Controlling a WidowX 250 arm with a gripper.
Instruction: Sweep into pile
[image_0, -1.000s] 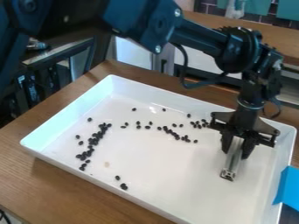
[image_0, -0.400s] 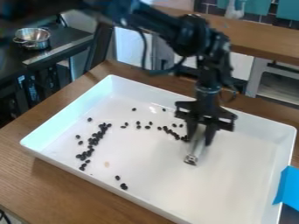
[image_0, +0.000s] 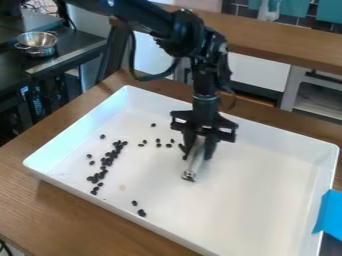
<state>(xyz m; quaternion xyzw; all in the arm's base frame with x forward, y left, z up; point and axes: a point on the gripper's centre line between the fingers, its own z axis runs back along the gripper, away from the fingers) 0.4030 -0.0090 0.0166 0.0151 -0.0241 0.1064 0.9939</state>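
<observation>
Your gripper has swung across the tray from its right side in the view to nearer the middle, carrying the metal bar with it. Those dark beans that lay spread along the right end of the scattered row no longer show there, while the long cluster at the left stays as it was. You also have the steel pot in sight now, where the arm covered it in the first frame.

Your jaws are closed on the bar, one finger on either side of its upper part. It slants down toward the near side of the tray, its square end lowest; you can't tell whether that end touches the floor.

Just left of your fingers, a few beans lie loose, with one or more right against or beside them and a single bean farther back. The cluster runs in a slanting band near the tray's left wall, with strays around it, and a small group sits apart toward the near wall. Your tray rests on the wooden table, with blue tape at its right edge.
</observation>
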